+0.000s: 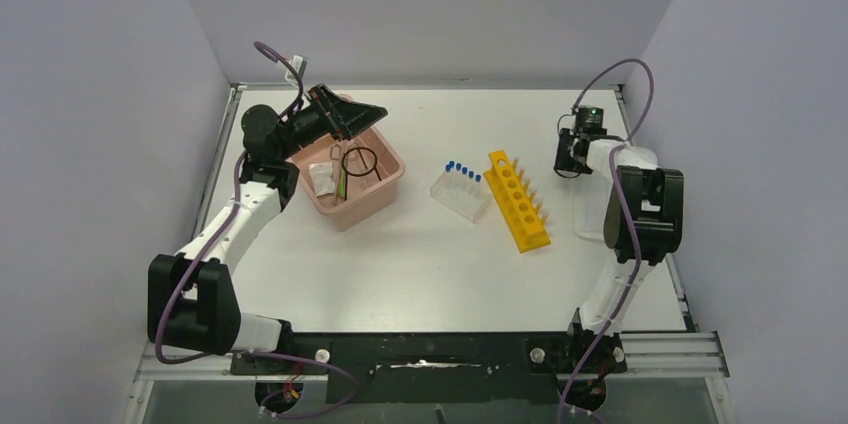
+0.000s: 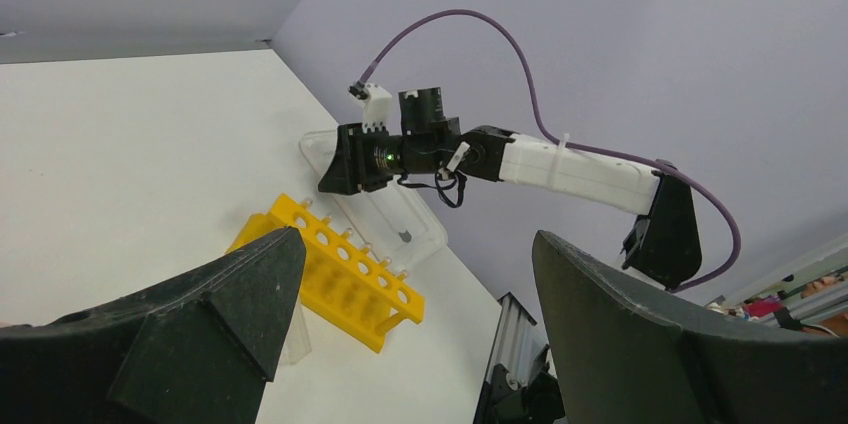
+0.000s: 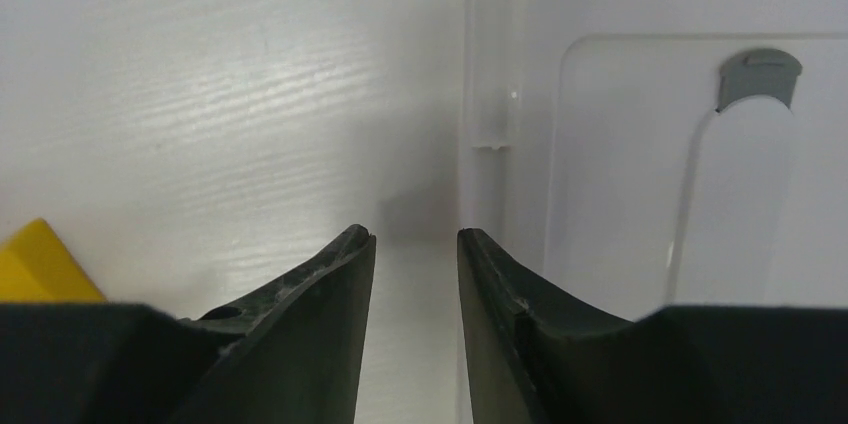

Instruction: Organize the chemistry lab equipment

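Note:
A pink tub point(image 1: 385, 187) at the left holds a black wire ring point(image 1: 358, 161), thin coloured sticks point(image 1: 342, 180) and small white items point(image 1: 322, 180). My left gripper point(image 1: 352, 114) hovers over the tub's far edge, jaws wide open and empty; in its own view the gripper point(image 2: 418, 237) looks across the table. A clear tube rack point(image 1: 462, 194) with blue-capped tubes point(image 1: 462, 170) stands mid-table beside the yellow holed rack point(image 1: 517, 200) point(image 2: 340, 269). My right gripper point(image 1: 567, 164) point(image 3: 415, 236) points down at the table by the lid's edge, slightly open, nothing between its fingers.
A clear white lid point(image 1: 587, 212) point(image 3: 640, 144) point(image 2: 390, 209) lies flat at the right, partly under the right arm. Walls close in on the left, back and right. A metal rail point(image 1: 650, 349) runs along the near edge.

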`<state>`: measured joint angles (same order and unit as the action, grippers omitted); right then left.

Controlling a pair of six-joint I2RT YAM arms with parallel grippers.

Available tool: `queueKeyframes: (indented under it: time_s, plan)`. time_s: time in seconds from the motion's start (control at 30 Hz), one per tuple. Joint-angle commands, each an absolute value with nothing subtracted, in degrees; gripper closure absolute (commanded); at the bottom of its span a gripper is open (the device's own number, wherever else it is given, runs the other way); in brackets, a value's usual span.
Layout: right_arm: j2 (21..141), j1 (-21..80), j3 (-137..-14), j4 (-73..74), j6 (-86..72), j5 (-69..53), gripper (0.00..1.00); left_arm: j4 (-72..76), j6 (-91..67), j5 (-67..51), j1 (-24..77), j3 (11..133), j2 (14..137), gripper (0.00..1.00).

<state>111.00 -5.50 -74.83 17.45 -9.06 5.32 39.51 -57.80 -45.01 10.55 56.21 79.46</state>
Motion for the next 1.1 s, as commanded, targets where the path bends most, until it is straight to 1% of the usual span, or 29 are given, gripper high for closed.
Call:
queueKeyframes:
  time_s: [0.0, 0.17, 0.27, 0.4, 0.5, 0.77, 1.07]
  plan:
    - [104.6, -1.5, -69.7, 16.0, -10.6, 7.7, 0.64, 41.3, -57.4, -44.8, 10.5, 56.6, 78.1, 0.15]
    - [103.5, -0.6, -66.4, 15.3, -11.8, 10.0, 0.63, 40.9, -56.7, -44.6, 10.5, 54.2, 76.0, 0.15]
    - [100.5, -0.4, -64.7, 14.6, -12.2, 11.2, 0.63, 40.7, -56.7, -45.1, 10.5, 54.3, 75.8, 0.15]
    - [98.2, -0.4, -63.9, 15.4, -11.5, 12.1, 0.60, 41.3, -56.9, -45.0, 10.5, 54.1, 75.4, 0.15]
    - [98.7, -0.4, -63.5, 16.0, -10.9, 12.7, 0.60, 42.0, -57.3, -44.9, 10.5, 53.4, 75.1, 0.15]
    - [101.4, -0.1, -61.1, 14.5, -11.2, 12.0, 0.65, 42.2, -57.6, -45.1, 10.5, 52.6, 74.6, 0.15]
    - [106.1, -0.1, -61.5, 14.4, -11.2, 12.7, 0.67, 41.7, -57.6, -44.9, 10.5, 52.1, 74.8, 0.15]
